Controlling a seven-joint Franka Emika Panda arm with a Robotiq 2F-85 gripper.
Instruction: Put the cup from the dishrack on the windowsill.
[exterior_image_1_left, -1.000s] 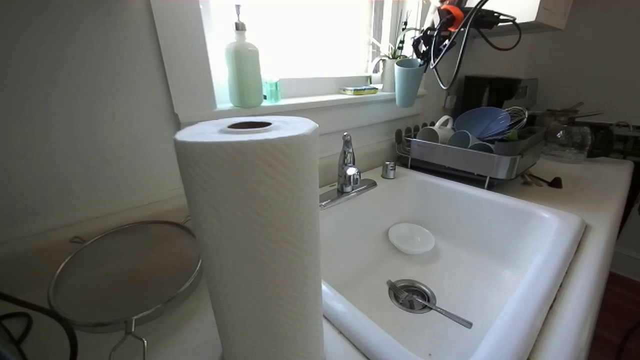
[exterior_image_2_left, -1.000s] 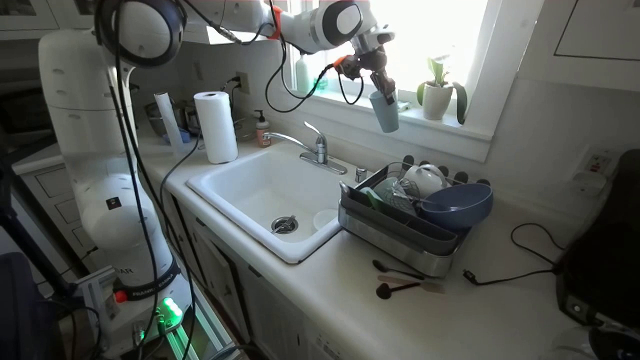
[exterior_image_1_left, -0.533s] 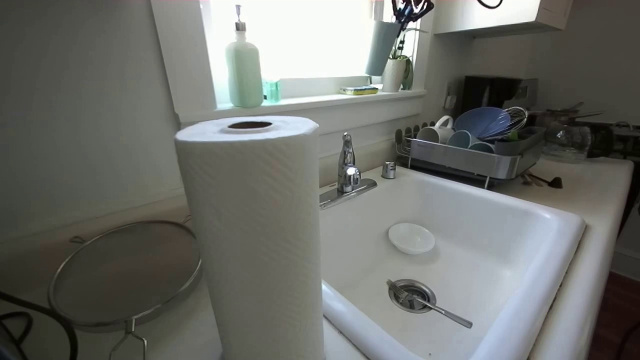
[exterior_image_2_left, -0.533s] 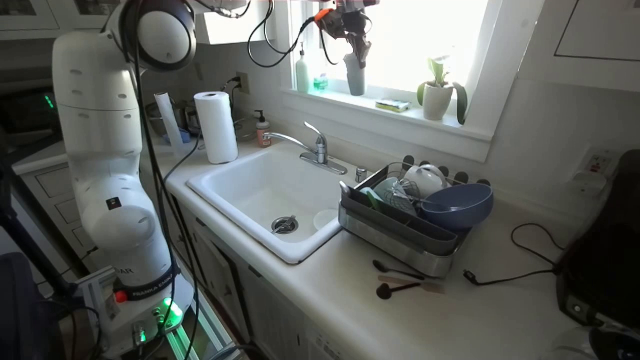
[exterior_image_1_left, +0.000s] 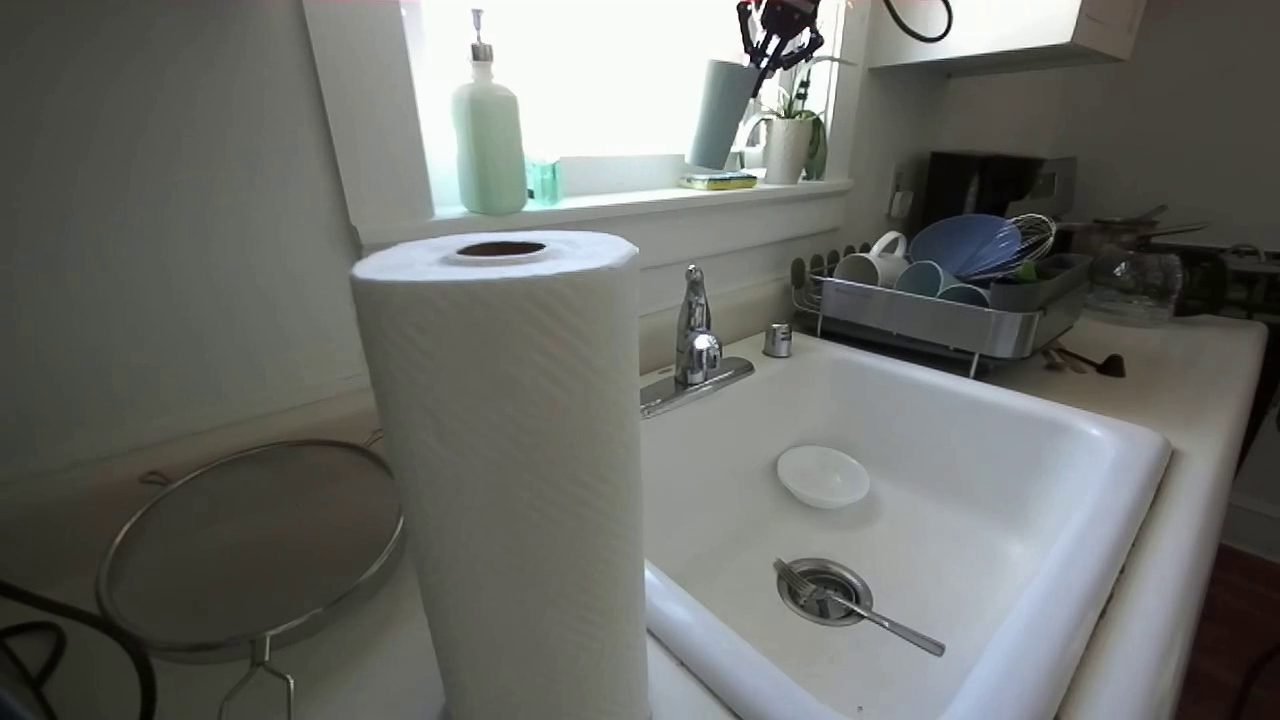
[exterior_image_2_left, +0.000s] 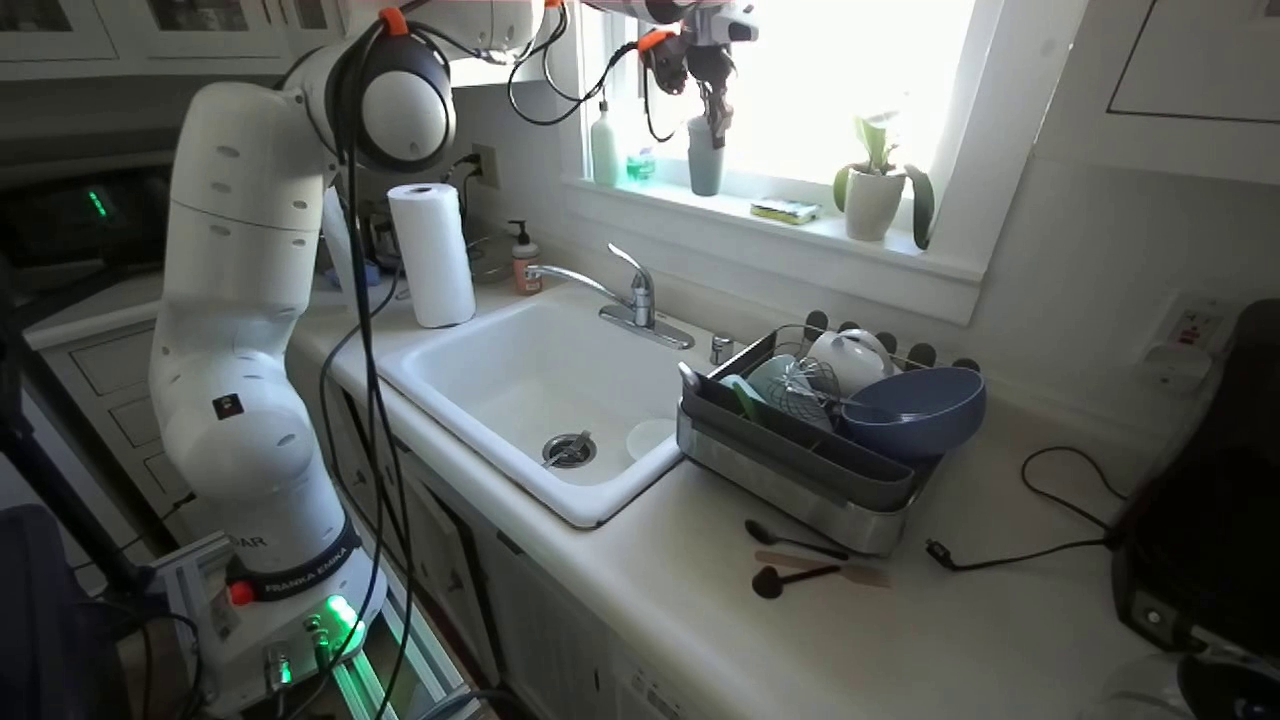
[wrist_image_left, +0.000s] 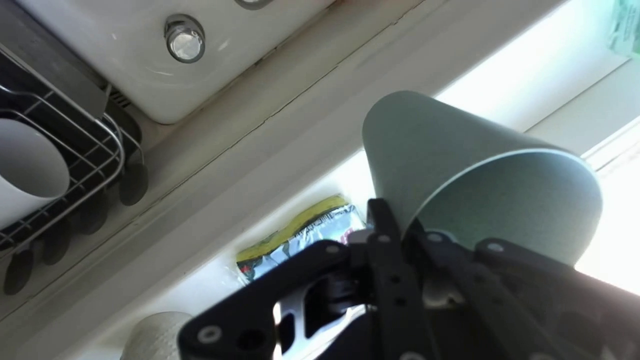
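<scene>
Over the sill (exterior_image_2_left: 738, 206), there we had it: the end effector (wrist_image_left: 397, 220) gripping the cup (exterior_image_1_left: 722, 115) by its rim! We saw the cup tilted, near the packet (exterior_image_2_left: 785, 210), well apart from the rack (exterior_image_2_left: 780, 495); whether its base touched the sill, we couldn't tell.
</scene>
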